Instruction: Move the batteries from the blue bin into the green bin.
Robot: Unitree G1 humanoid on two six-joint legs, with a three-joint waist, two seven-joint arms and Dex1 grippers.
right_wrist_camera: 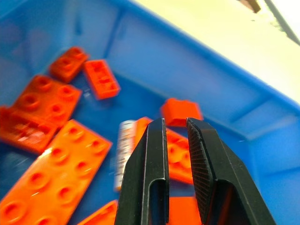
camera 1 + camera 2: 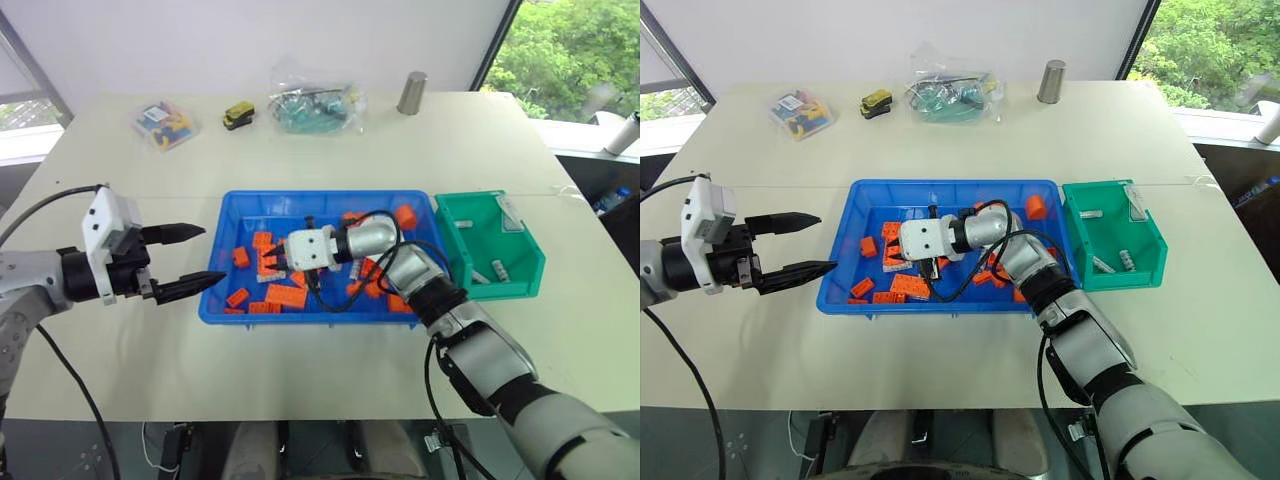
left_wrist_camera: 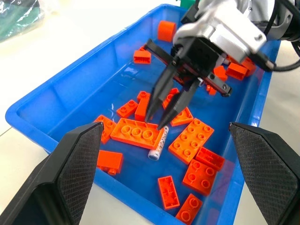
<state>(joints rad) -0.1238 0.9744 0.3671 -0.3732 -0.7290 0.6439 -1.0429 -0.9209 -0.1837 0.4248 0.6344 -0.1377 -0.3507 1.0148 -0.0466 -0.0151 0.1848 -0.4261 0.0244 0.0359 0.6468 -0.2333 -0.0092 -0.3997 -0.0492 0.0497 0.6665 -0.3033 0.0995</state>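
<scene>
The blue bin [image 2: 300, 318] sits mid-table, strewn with orange bricks [image 2: 286, 295]. One battery [image 3: 157, 146], a small silver cylinder, lies on the bin floor beside an orange plate. My right gripper [image 3: 154, 123] reaches into the bin from the right. Its fingertips are drawn together just above that battery, with nothing between them. In the right wrist view the battery [image 1: 124, 150] lies beside the fingers [image 1: 154, 154], not between them. The green bin [image 2: 520, 278] stands against the blue bin's right side and holds three batteries [image 2: 500, 268]. My left gripper [image 2: 212, 254] hovers open just off the blue bin's left rim.
At the table's back stand a tall grey metal cup [image 2: 411, 93], a clear bag of parts [image 2: 318, 105], a small yellow toy [image 2: 238, 115] and a small packet [image 2: 165, 124]. Bare tabletop lies in front of both bins.
</scene>
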